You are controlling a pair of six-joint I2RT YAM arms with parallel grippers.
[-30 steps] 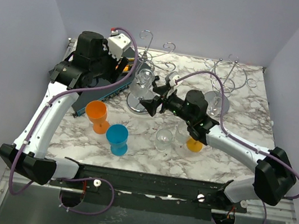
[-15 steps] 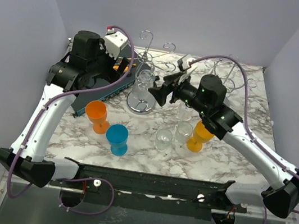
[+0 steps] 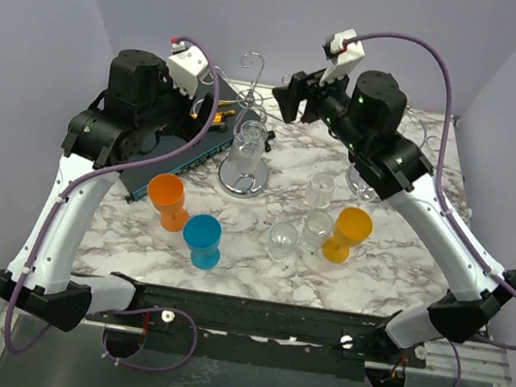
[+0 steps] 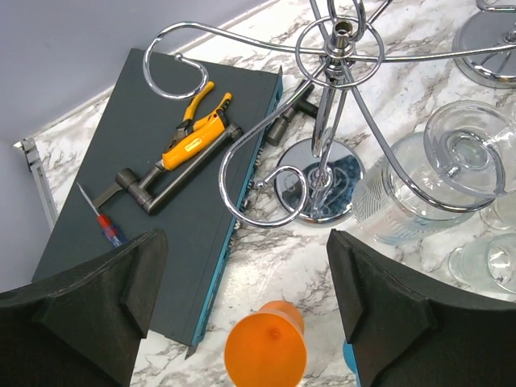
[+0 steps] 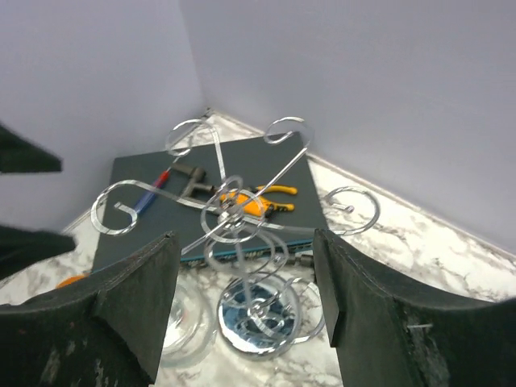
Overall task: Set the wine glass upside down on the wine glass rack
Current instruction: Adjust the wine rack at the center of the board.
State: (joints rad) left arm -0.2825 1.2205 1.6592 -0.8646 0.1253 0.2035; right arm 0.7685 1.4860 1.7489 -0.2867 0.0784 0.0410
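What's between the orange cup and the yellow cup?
In the top view, a blue cup, a clear glass and another clear glass stand between them.

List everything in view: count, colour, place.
left rack: one, chrome, centre-back of table
right rack: one, chrome, back right, mostly hidden by the right arm
upside-down glass: one, clear, on the left rack
standing glasses: three, clear, front-centre
orange cup: one, front-left
blue cup: one, beside the orange cup
yellow cup: one, right of the standing glasses
tool case: one, dark, back left
pliers: one, yellow, on the case
screwdriver: one, red and blue, on the case
table: one, marbled white
left claw: open, empty
right claw: open, empty
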